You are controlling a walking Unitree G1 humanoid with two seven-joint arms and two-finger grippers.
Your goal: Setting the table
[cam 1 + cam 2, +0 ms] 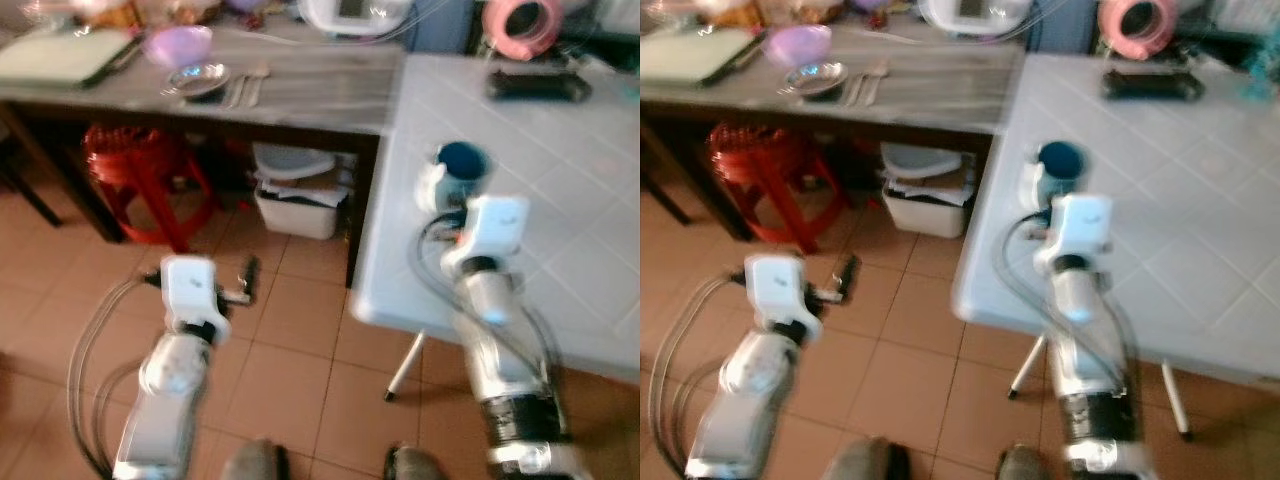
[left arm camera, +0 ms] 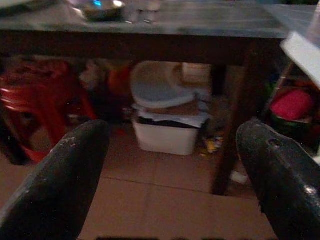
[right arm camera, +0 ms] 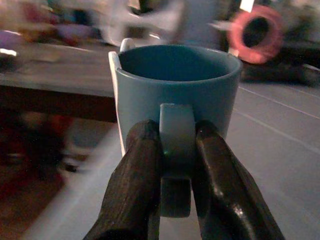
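The right gripper (image 3: 176, 165) is pinched on the handle of the blue mug (image 3: 175, 90), one black finger on either side of the handle loop, with the mug's mouth up and its body roughly upright. From the head views the mug (image 1: 458, 172) sits over the near-left part of the white tiled table (image 1: 560, 190), just ahead of the right wrist; its base is lifted clear of the tiles. The mug's interior appears dark and empty, though blur limits certainty. The place setting lies ahead and to the left on the grey wooden table (image 1: 300, 90): a purple bowl (image 1: 178, 44), a small metal dish (image 1: 198, 80) just in front of it, and cutlery (image 1: 244, 90) lying beside the dish with its long axis running toward the robot. The mug's likely destination is therefore forward-left of the right gripper, across the corner where the two tables meet. The left gripper (image 2: 170, 170) hangs over the floor tiles at about table-top height with its fingers spread wide and nothing between them, pointing toward a white storage bin (image 2: 167, 132) and a red stool (image 2: 40, 100) under the wooden table. The left arm is nearer the setting, but the right arm holds the mug. The bowl's contents cannot be made out.
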